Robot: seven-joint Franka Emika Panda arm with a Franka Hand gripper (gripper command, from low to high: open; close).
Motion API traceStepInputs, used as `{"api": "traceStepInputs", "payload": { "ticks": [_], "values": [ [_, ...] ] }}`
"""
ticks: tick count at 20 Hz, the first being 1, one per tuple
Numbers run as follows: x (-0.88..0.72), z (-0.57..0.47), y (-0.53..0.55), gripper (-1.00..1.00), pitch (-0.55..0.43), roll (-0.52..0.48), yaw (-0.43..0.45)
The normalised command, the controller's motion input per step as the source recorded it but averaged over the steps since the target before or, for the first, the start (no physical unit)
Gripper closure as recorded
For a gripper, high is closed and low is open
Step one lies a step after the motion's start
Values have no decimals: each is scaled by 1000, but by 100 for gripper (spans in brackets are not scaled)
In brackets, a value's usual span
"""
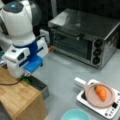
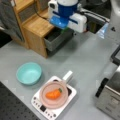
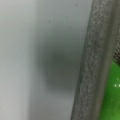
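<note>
Wrist view shows a bright green thing (image 3: 111, 95) just past the fuzzy grey drawer (image 3: 90, 62) rim, close under the camera, with bare grey table (image 3: 25, 50) on the other side of that rim. No gripper parts show in this view. In both front views the gripper (image 1: 27, 74) (image 2: 63, 28) is down at the open drawer (image 1: 41, 86) (image 2: 56, 40), and the green thing (image 1: 26, 80) (image 2: 64, 30) peeks out right below it, inside the drawer at the end next to the tool. I cannot tell if it touches the fingers. The arm's white and blue body covers the fingers, so I cannot tell whether they are spread or pressed together. Judging progress: the drawer is pulled out and the tool has got down to the green thing, but the thing sits low in the drawer and nothing reads as lifted, so a grasp and any carrying look undone. The drawer belongs to a wooden cabinet (image 1: 17, 97) (image 2: 37, 25) right beside the gripper. Well away from the tool, across the table (image 1: 62, 75) (image 2: 82, 57), a pink pan (image 1: 88, 96) (image 2: 43, 98) sits on a white hob (image 1: 110, 111) (image 2: 42, 108) with a carrot (image 1: 101, 92) (image 2: 53, 94) lying in it. A teal bowl (image 1: 67, 115) (image 2: 20, 75) stands near the hob, apart from the gripper. A steel oven (image 1: 85, 37) (image 2: 110, 100) stands off to the far side, door shut.
</note>
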Motion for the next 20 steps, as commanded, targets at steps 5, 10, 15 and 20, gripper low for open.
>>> {"api": "traceStepInputs", "payload": {
  "ticks": [5,10,15,20],
  "values": [
    [-241,-281,92,-100,-177,-45,-38],
    [-251,-244,71,-100,-199,-31,-61],
    [-247,-156,106,-100,-196,-26,-102],
    [-240,-114,270,-100,-196,-25,-154]
  ]
}}
